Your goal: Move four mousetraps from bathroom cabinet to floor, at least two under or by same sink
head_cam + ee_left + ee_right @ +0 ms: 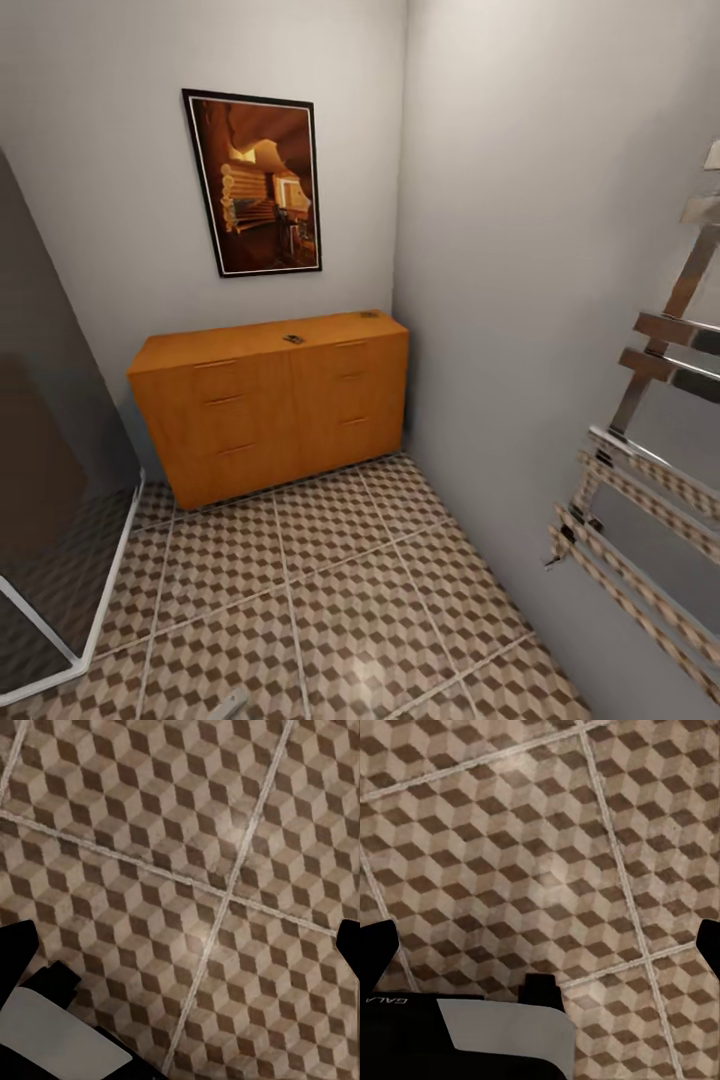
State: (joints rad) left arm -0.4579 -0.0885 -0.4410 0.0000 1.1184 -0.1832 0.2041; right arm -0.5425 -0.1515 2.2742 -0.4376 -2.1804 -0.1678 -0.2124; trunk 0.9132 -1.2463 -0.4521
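The orange-brown cabinet stands against the far wall in the corner, its drawers closed. On its top lie two small flat mousetraps, one near the middle and one at the back right. The cube-patterned bathroom floor stretches from me to the cabinet. My left gripper hangs open over bare tiles, with nothing between its fingertips. Above the same tiling, my right gripper is also open and empty. The sink is out of view.
A glass shower screen with a white base rail borders the floor on the left. A chrome towel rail juts from the right wall. A framed picture hangs above the cabinet.
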